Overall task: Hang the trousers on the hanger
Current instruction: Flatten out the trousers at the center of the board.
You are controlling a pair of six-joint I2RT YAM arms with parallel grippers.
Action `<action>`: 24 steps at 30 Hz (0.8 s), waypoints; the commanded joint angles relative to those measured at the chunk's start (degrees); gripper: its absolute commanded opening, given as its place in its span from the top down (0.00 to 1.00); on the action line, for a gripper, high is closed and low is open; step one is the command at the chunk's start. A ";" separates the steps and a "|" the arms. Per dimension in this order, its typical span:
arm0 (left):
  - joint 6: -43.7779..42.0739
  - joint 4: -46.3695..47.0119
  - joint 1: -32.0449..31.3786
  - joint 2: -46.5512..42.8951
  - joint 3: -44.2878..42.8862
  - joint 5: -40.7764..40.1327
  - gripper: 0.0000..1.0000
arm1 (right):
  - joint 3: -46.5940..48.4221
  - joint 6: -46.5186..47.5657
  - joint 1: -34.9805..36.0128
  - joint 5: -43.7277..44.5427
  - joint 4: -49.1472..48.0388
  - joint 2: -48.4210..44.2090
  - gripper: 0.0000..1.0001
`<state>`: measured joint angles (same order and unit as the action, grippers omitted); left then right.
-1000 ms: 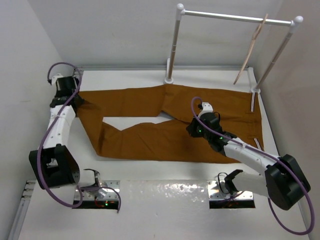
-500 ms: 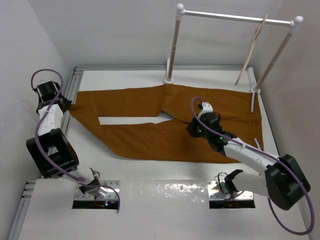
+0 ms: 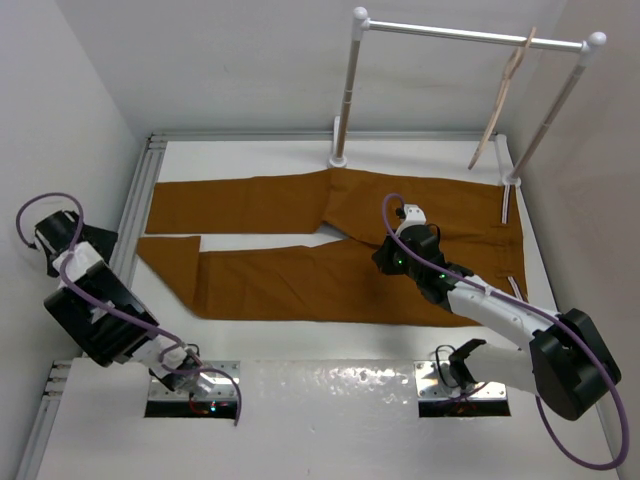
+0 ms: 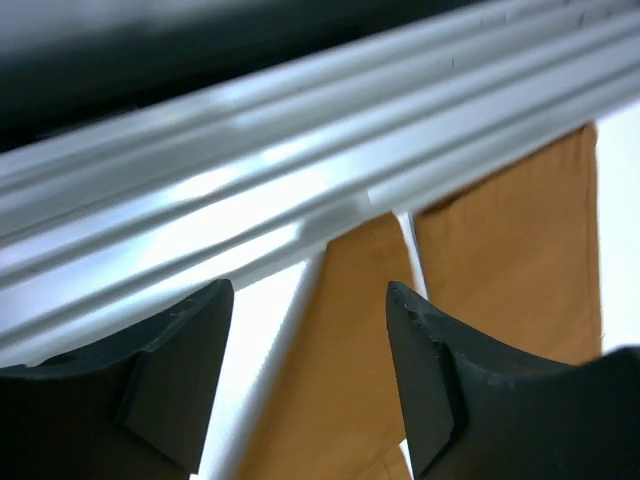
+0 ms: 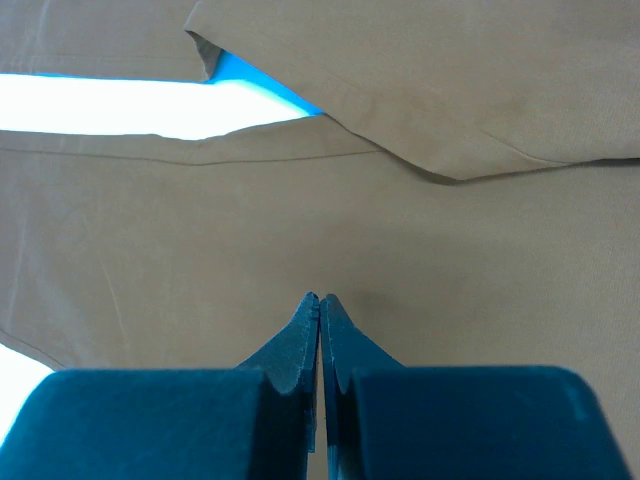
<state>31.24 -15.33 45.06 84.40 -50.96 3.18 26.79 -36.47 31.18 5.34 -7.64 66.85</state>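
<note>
The rust-brown trousers (image 3: 330, 250) lie flat on the white table, legs stretched to the left and waist to the right. My right gripper (image 3: 386, 260) hovers over their middle, shut, its tips (image 5: 319, 298) above the cloth (image 5: 200, 250) without a fold between them. My left gripper (image 3: 103, 240) hangs off the table's left edge, apart from the leg ends. It is open (image 4: 308, 292) with nothing between the fingers, and the leg ends (image 4: 500, 260) show beyond it. The pale beige hanger (image 3: 503, 95) hangs on the rail at the back right.
A white clothes rail (image 3: 470, 35) on two posts stands at the back of the table. An aluminium frame rail (image 3: 135, 200) runs along the table's left edge, seen close up as a metal rail (image 4: 250, 190) in the left wrist view. Walls close in left and right.
My left gripper drew the leg ends leftward, opened and let go, and now sits off the table's left edge. The legs lie straighter. The right arm has not moved.
</note>
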 commanded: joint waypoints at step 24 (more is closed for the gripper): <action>-11.64 -13.15 -49.28 -0.83 -5.99 -32.79 0.93 | -0.42 -1.24 -0.24 -2.35 -3.08 0.12 1.00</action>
<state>19.68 -30.61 -3.88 83.66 -53.52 -25.69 26.79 -37.17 31.18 3.86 -7.73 67.33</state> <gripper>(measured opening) 0.052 0.002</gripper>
